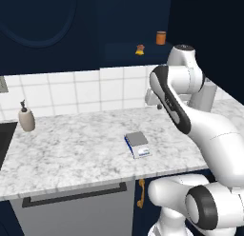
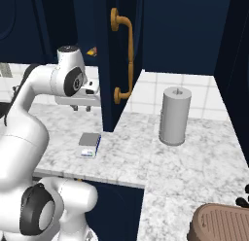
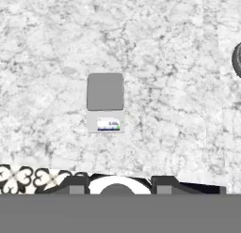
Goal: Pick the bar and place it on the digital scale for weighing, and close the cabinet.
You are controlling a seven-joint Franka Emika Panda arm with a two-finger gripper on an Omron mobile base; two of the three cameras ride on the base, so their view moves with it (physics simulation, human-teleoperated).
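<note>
Marble-patterned countertop [image 1: 76,149] ran beneath a white tiled backsplash [image 1: 86,92], with dark navy cabinetry above and below. The cabinet [image 2: 109,65], the largest task item, stood open: in the right base view its door projected edge-on toward the camera, carrying a vertical brass handle [image 2: 127,50]. Inside, on the dark shelf seen from the left base view, sat an orange cylindrical can [image 1: 161,37] and, apart from it to the left, the bar [image 1: 139,50], a small orange-brown piece with a yellow end, too small for finer detail. The white arm [image 1: 190,116] rose in front of the counter, its hand held above the worktop below the shelf. A grey cylindrical roll [image 2: 175,116] stood upright on the counter right of the door. A beige soap dispenser [image 1: 26,118] stood near the backsplash at far left. The digital scale [image 3: 105,101] lay flat on bare counter near the front edge, its grey square platform unloaded, with a white front panel and small display. The gripper [image 3: 116,186] showed two dark fingertips [image 3: 75,185] set apart with nothing between them, hovering above the counter edge nearer than the scale.
</note>
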